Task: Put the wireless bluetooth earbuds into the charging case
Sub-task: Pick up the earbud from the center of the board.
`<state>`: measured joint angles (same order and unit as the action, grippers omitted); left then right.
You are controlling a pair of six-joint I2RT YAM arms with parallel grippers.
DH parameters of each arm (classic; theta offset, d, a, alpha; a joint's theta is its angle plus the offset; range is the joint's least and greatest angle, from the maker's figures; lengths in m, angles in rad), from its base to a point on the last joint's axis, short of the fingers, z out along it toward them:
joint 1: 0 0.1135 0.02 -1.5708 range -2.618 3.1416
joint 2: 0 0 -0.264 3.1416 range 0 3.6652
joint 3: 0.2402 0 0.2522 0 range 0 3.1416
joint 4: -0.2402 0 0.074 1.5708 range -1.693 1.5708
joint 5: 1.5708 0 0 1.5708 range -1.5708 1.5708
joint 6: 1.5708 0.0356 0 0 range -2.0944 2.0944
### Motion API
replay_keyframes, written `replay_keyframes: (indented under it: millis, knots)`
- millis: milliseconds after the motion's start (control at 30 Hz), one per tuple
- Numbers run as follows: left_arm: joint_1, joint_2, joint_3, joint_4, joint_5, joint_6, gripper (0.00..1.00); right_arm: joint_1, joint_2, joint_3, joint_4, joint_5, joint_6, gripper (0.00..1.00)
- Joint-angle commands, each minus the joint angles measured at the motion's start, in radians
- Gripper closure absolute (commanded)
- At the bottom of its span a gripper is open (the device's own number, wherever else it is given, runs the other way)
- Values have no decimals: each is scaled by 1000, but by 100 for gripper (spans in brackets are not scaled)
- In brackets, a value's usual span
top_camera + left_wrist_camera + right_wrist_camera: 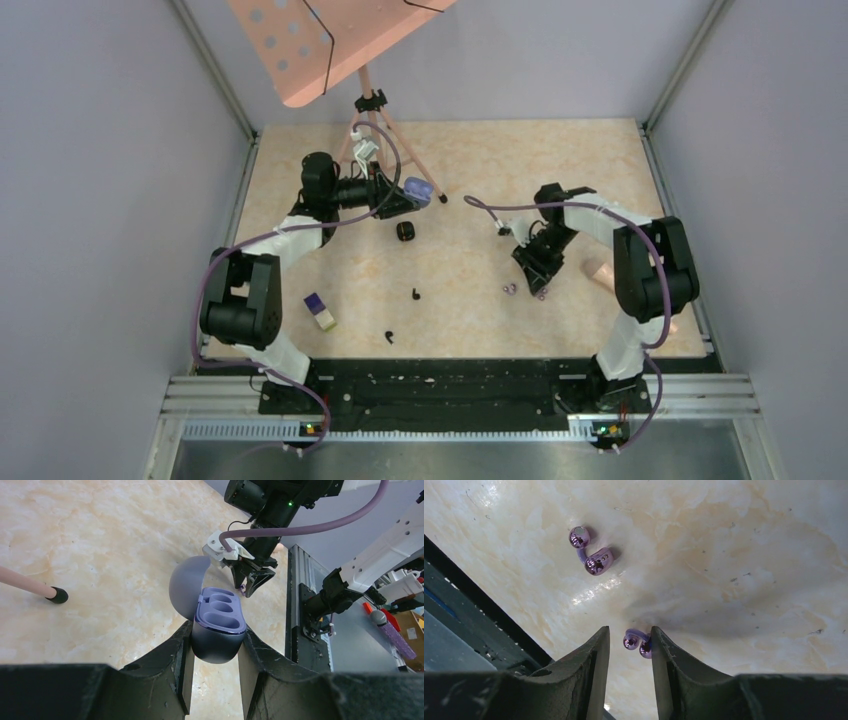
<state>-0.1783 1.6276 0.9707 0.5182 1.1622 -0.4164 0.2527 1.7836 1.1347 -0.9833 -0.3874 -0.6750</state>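
Left fingers (184, 650) are clamping the open charging case (220, 612). Right fingers (596, 655) are standing apart around one purple earbud (638, 642) on the desk (724, 555), the second purple earbud (591, 550) lying beyond. Risk: the bud is sitting off-centre against one finger, so closing may be squirting it away.

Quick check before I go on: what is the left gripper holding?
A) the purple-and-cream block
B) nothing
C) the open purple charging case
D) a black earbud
C: in the left wrist view the left gripper is clamped on the purple charging case, whose lid is open and whose two wells are both empty.
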Motion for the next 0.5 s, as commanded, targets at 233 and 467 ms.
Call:
replay_keyframes:
  millis: [233,467]
  knots:
    - [3,-18,16,30,11,10,100,-10,-40,29,-35,58,48,64]
    - [3,-26,11,34,16,8,100,-27,-36,8,-33,67,29,64]
